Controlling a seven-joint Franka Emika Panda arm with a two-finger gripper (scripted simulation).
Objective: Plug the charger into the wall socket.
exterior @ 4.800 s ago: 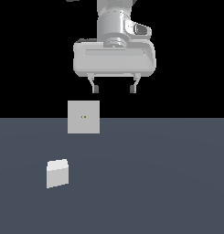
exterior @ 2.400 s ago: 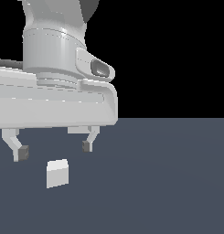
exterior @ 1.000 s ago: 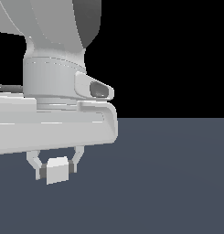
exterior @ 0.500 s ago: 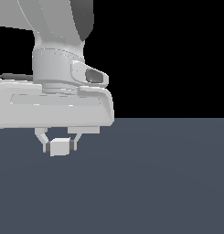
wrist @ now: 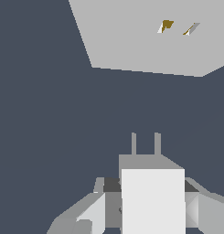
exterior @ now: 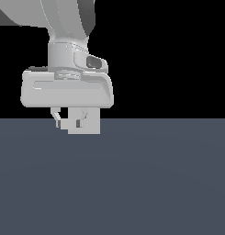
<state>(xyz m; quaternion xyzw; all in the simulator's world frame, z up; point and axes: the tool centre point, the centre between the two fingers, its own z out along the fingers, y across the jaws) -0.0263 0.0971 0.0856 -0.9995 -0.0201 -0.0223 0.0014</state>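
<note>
My gripper [exterior: 69, 121] is shut on the charger [exterior: 66, 124], a small white-grey block held above the floor. In the exterior view the charger sits right in front of the wall socket [exterior: 92, 124], a light-grey upright panel partly hidden by my hand. In the wrist view the charger [wrist: 152, 196] fills the space between my fingers [wrist: 88, 214]. Its two prongs [wrist: 145, 144] point toward the wall socket [wrist: 131, 41]. The socket's two small holes [wrist: 166, 26] lie off to one side of the prongs. A gap of floor still separates the prongs from the panel.
A flat dark blue-grey floor [exterior: 146, 183] spreads under everything, with a black background above it. No other objects show.
The gripper closed on the charger, lifted it off the floor and carried it away from the camera toward the socket panel. The hand now looks smaller and higher.
</note>
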